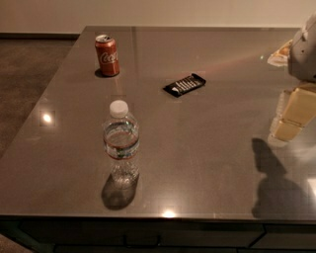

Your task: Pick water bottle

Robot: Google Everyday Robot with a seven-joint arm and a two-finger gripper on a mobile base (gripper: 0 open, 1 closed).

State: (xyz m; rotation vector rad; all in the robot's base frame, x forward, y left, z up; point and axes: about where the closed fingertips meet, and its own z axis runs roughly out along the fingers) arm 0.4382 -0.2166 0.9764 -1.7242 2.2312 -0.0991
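Glossy grey-brown table (212,148), dark carpeted floor (29,64), pale wall (148,12) behind, light glints (47,118)

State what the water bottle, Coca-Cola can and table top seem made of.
Water bottle: clear plastic, ribbed and see-through. Coca-Cola can: probably painted metal, with a shiny rim. Table top: glossy, perhaps polished stone or metal; it mirrors lights. The gripper hangs at the right edge.

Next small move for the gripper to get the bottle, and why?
Probably swing the gripper left toward the bottle. It hangs over the right side of the table, far from the bottle, which stands upright at the front left, apart from the can and the dark packet, so the path looks open.
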